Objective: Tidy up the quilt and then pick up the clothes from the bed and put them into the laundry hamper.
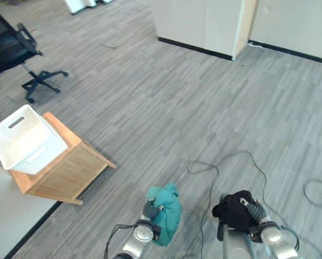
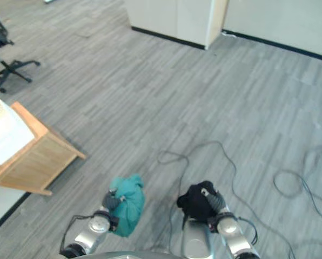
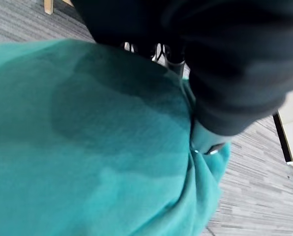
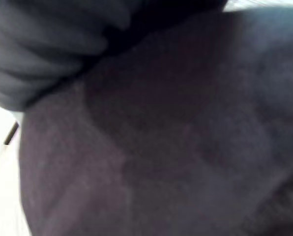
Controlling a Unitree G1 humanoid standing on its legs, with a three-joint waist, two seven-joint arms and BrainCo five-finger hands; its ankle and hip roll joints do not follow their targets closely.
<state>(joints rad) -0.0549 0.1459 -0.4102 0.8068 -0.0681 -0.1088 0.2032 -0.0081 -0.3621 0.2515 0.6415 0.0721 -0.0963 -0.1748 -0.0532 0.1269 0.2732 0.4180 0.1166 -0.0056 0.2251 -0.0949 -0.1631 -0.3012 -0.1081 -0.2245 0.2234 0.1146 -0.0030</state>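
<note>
Low in the frame, the left hand (image 1: 152,209) clutched a teal garment (image 1: 167,212) and the right hand (image 1: 251,210) a black garment (image 1: 234,209). Far off at upper left, the white laundry hamper (image 1: 26,139) sat tilted on a wooden stand (image 1: 69,167); dangling cloth risked slipping free or catching its rim.

Left hand (image 1: 150,209) fingers mostly buried in bunched teal cloth garment (image 1: 168,213); right hand (image 1: 251,209) fingers half wrapped in crumpled black cloth garment (image 1: 234,210). White perforated plastic laundry hamper (image 2: 1,132) cut by frame edge. Black swivel office chair (image 1: 15,51) cropped too.
</note>
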